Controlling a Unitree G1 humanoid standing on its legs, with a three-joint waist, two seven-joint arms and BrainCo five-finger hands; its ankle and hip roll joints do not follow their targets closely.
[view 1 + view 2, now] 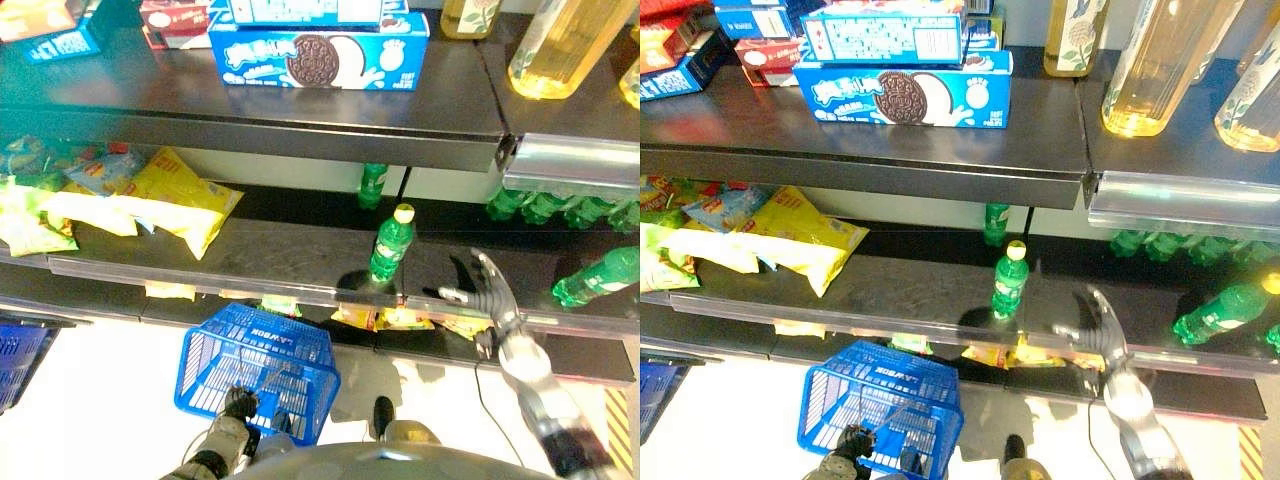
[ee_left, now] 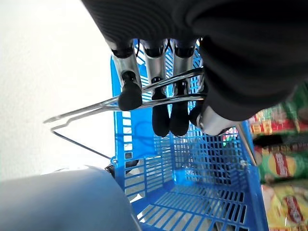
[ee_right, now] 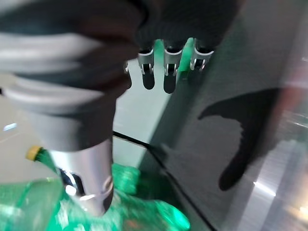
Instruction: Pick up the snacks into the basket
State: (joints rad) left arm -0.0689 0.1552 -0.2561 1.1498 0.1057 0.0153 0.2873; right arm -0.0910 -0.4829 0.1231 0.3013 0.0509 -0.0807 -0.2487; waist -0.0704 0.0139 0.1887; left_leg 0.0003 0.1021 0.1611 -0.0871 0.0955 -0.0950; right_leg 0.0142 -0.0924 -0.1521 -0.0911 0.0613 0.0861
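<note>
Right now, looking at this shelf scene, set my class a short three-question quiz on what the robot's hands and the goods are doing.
1. True or false: the left hand has its fingers curled round the wire handle of the blue basket.
2. Multiple choice: the upright green bottle with the yellow cap stands on (A) the top shelf beside the biscuit box, (B) the middle shelf, (C) the floor.
3. Fill in: the right hand is raised over the middle shelf with straight fingers, holding ____.

Key: 1 true; 2 B; 3 nothing.
</note>
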